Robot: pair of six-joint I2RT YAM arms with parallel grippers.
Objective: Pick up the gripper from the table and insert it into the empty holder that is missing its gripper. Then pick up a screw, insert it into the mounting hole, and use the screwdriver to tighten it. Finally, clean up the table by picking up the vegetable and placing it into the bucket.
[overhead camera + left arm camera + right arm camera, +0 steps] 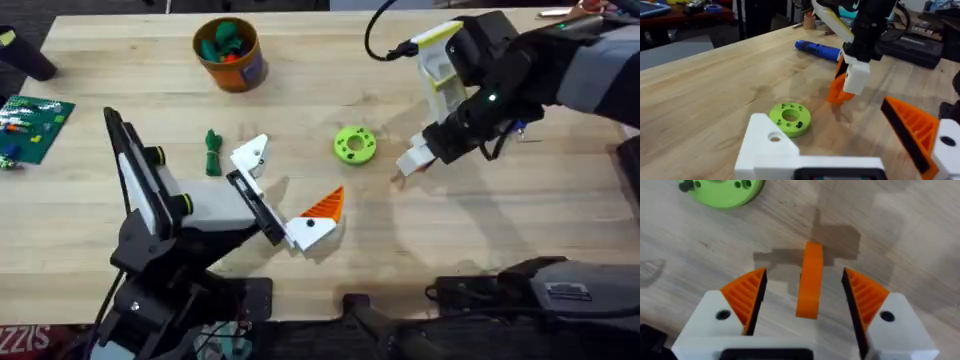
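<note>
Right tool (807, 307) is down at the worktop (520, 220), just beside the lime-green disc (354, 144) on its right as the overhead view shows it. Fingers spread wide; in the right wrist view the loose orange gripper (810, 286) lies on the wood in the gap between the two ribbed pads (746, 296), touching neither, long axis pointing away from the camera. Released, nothing grasped. From the left wrist view the same tool (849, 85) stands nearly upright over the orange piece (839, 91), tips at or close to the surface; contact with the wood cannot be told. A blue cylindrical object (817, 50) lies on the worktop beyond it. Left tool (280, 195) rests low near mid-worktop, aimed toward the disc. One white bracket carries its orange ribbed pad (323, 207); the other, the empty holder (251, 155), is bare, and the mounting hole (774, 136) shows as a small round opening in its face. Jaw is wide, nothing between its sides. The dark green vegetable (212, 152) lies on the wood just left of the empty holder, apart from it. The bucket (230, 58) stands at the far side of the worktop, upright, blue label facing the camera, green and orange items inside. A green board (32, 128) with small parts sits at the far left edge.
</note>
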